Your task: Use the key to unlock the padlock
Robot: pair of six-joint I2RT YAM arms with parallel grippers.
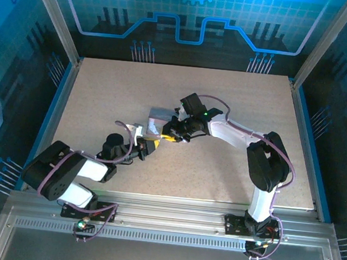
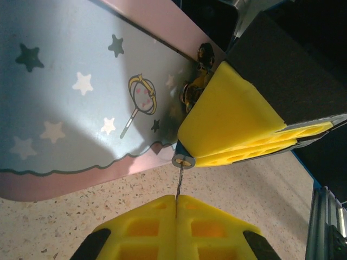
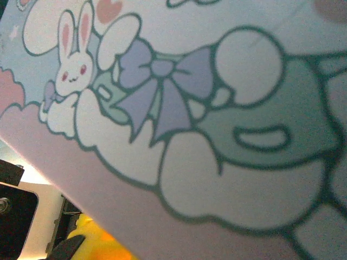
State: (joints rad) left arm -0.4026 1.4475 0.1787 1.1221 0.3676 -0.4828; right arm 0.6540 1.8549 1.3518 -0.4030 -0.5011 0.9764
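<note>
Above the speckled table (image 1: 103, 91), the left gripper (image 2: 176, 206) clamps the key (image 2: 178, 181), its tip at the padlock (image 2: 183, 161) just ahead. The right gripper (image 1: 171, 136) is nearly shut, most likely holding the padlock. Insertion seems underway; next probably push straight, then twist.

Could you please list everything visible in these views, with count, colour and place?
tin: one, pale blue and pink, cartoon-printed, mid-table by both grippers.
padlock: one, silvery, at the right gripper's fingertips, beside the tin.
key: one, dark and thin, in the left gripper, tip at the padlock.
table: one, beige speckled, under everything.
left gripper: one, yellow fingers, shut on the key.
right gripper: one, yellow fingers, apparently shut on the padlock.
</note>
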